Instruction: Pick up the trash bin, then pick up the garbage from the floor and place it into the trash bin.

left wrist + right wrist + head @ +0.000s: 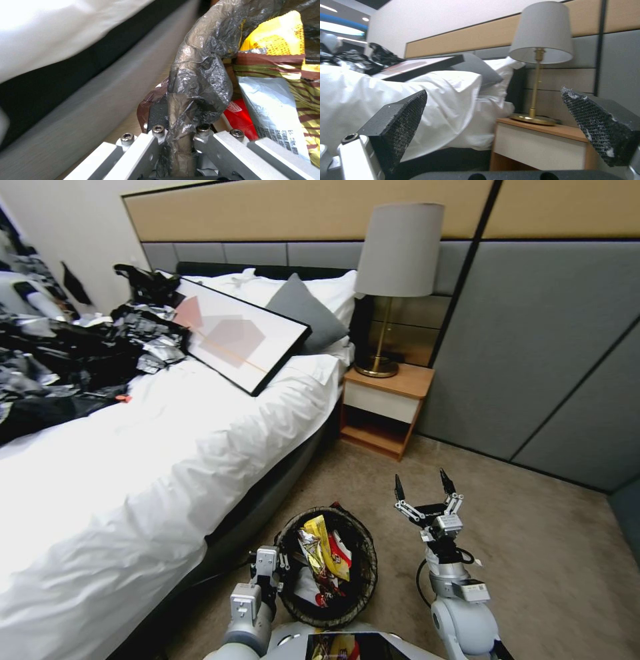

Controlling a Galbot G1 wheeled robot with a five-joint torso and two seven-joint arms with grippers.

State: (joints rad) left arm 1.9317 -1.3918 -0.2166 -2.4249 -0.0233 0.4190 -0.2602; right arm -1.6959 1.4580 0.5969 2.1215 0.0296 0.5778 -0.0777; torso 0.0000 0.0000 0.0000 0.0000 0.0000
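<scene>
The trash bin (365, 563), its black bag folded over the rim, hangs low in front of me beside the bed. My left gripper (275, 567) is shut on its near-left rim; the left wrist view shows the crinkled bag rim (200, 82) pinched in my left gripper (180, 133). Garbage lies inside: a yellow wrapper (319, 532), a red pack (340, 557), and up close the yellow wrapper (280, 40), a silvery wrapper (270, 105) and the red pack (238, 117). My right gripper (422, 483) is open and holds nothing, raised over the carpet right of the bin; its pads (403, 125) stand wide apart.
The white bed (167, 447) runs along my left, with a framed picture (233, 337) and dark clutter on it. A wooden nightstand (383, 407) with a lamp (393, 280) stands ahead. Grey wall panels (533, 360) close the right. Beige carpet (547, 553) stretches to the right.
</scene>
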